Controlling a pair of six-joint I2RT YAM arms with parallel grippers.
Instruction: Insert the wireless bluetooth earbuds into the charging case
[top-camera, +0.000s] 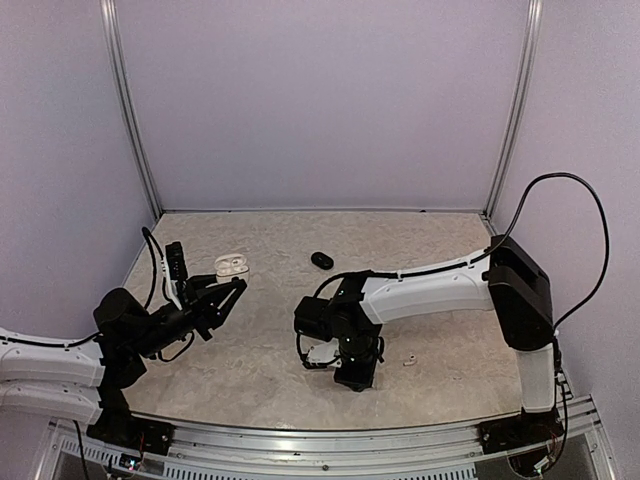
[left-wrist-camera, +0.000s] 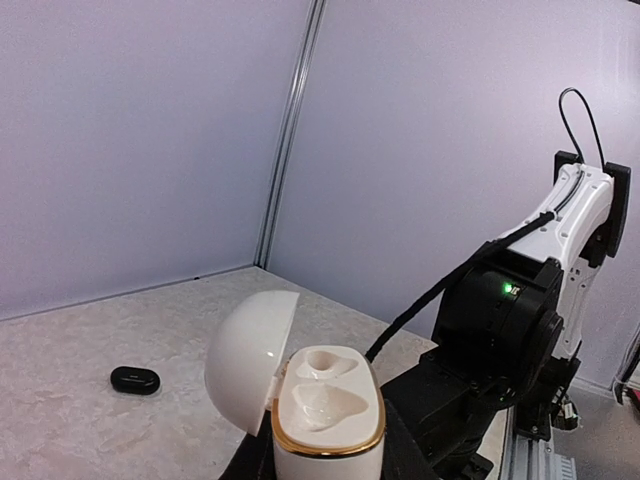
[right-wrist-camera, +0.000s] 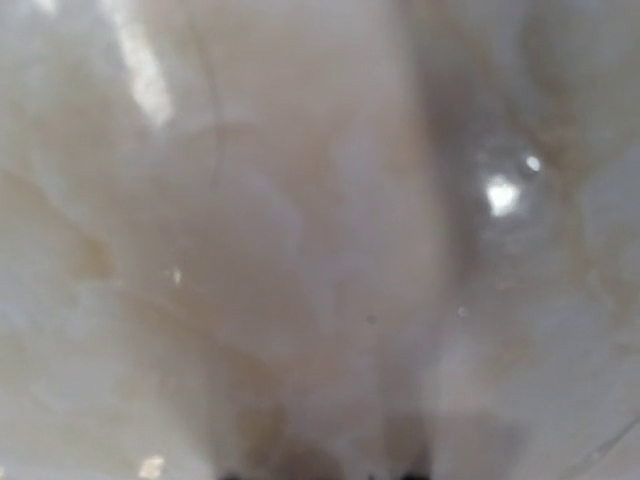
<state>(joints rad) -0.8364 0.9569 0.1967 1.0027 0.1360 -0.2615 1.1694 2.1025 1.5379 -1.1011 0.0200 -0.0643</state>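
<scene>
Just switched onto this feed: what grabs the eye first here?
The white charging case, open and empty, sits clamped in the left gripper at left. The right gripper is nosed down against the tabletop mid-table, with a small white earbud lying loose just to its right.

You have nothing legible to go on here: no lettering, brand, number or sign can be read on the white charging case (left-wrist-camera: 325, 405), the small black case (left-wrist-camera: 134, 379) or the right arm's dark housing (left-wrist-camera: 497, 335) (its green light (left-wrist-camera: 508, 288) is a plain dot).
</scene>
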